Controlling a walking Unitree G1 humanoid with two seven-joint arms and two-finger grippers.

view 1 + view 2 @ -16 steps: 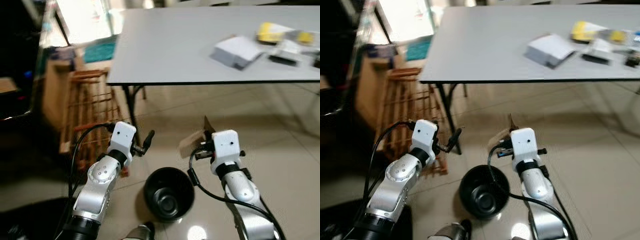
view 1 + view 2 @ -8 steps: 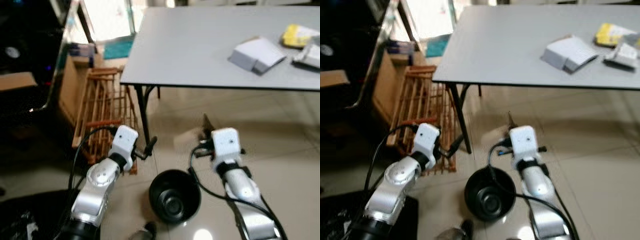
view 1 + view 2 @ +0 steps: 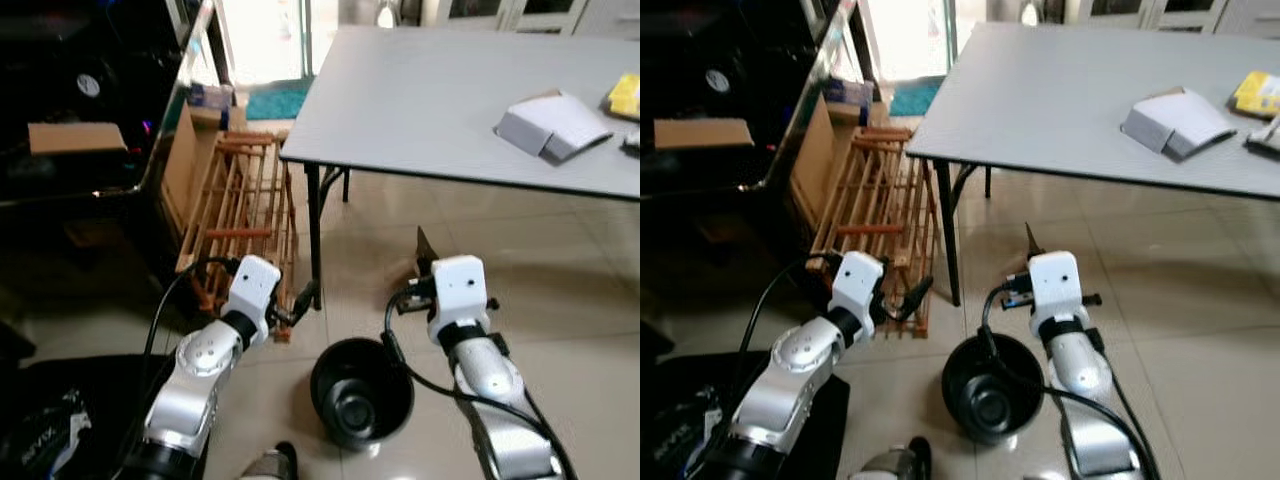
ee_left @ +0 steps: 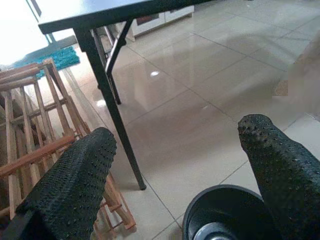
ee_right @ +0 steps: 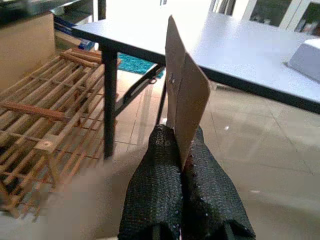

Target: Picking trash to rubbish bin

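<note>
The right claw (image 5: 182, 165) is clamped on a flat scrap of brown cardboard (image 5: 184, 100), which stands upright from between its two black fingers (image 5: 155, 195). In the head views that claw (image 3: 418, 272) hangs just beyond the far rim of the black rubbish bin (image 3: 362, 392), which sits on the floor between the two arms. The left claw (image 4: 175, 175) is spread wide and holds nothing; the bin's rim (image 4: 227, 215) lies off to the right of its fingertips.

Over the last second the whole scene has slid rightward in the head views while both arms and the bin keep nearly the same place in the frame. So the robot has turned its view to the left, and the cardboard is no nearer the bin's mouth. The drop seems yet to be made; the scrap likely needs bringing back over the opening before release.

The floor is glossy beige tile (image 3: 560, 300). A grey bench (image 3: 450, 100) carries a white box (image 3: 552, 125), and a wooden rack (image 3: 240, 215) leans beside its black leg (image 3: 315, 235).
</note>
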